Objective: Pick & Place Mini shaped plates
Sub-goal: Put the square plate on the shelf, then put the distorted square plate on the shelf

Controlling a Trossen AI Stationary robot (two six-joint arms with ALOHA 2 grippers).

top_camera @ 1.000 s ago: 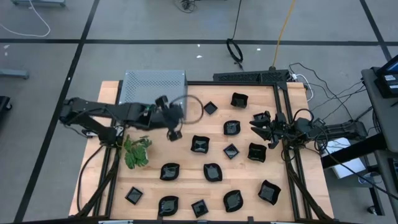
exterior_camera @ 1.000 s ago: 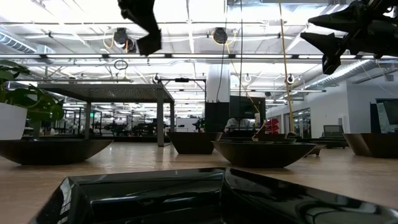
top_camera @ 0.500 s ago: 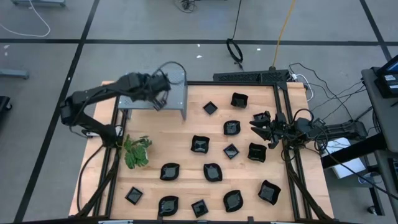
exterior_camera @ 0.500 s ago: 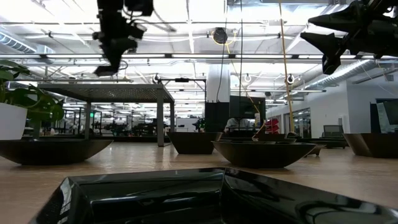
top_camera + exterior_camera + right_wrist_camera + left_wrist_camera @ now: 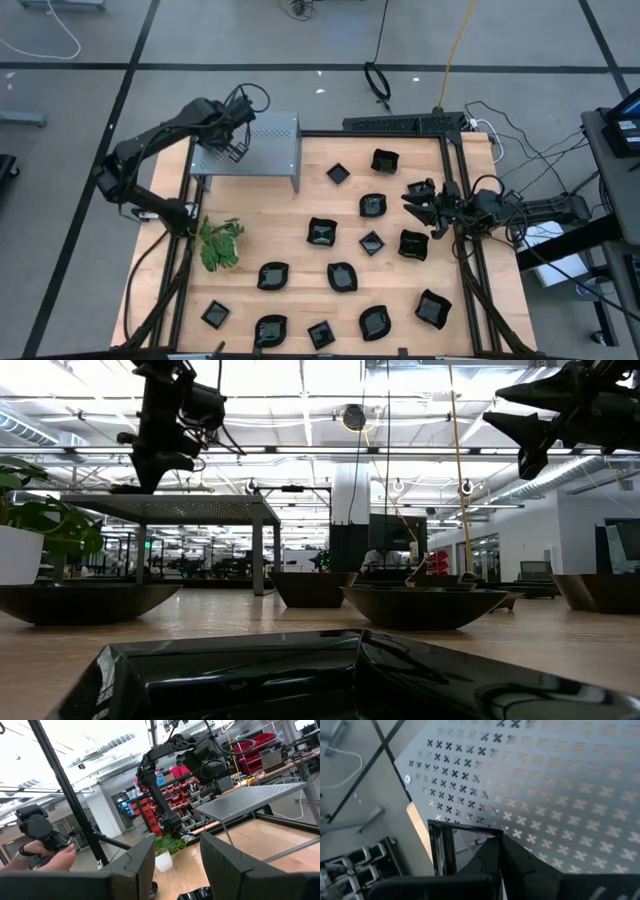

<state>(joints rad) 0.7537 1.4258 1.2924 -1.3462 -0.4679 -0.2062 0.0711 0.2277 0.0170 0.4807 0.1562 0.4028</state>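
Observation:
Several small glossy black plates (image 5: 322,232) lie spread over the wooden table, resting on their bases; one fills the low view's foreground (image 5: 300,680). My left gripper (image 5: 234,150) (image 5: 142,478) (image 5: 485,870) is over the left part of the grey perforated shelf (image 5: 268,140), shut on one square black plate (image 5: 465,847). My right gripper (image 5: 415,200) (image 5: 177,865) hovers open above the table's right side, near plates (image 5: 413,244), touching nothing. My left gripper pinches the square plate by its rim (image 5: 487,842) between the two fingers, coming from above and pointing down. The plate sits close over the shelf's perforated top (image 5: 545,785); I cannot tell whether it touches it.
A green leafy plant (image 5: 220,245) in a white pot stands at the table's left side. The shelf stands on legs at the far left corner. Black frame rails (image 5: 470,280) run along the table's edges. A person's hand (image 5: 47,857) shows beyond the table.
My left gripper has carried the square plate from above the table's middle toward the far left corner, over the shelf's top, and has come down close to it. It has stayed shut on the plate. The right arm has kept still.

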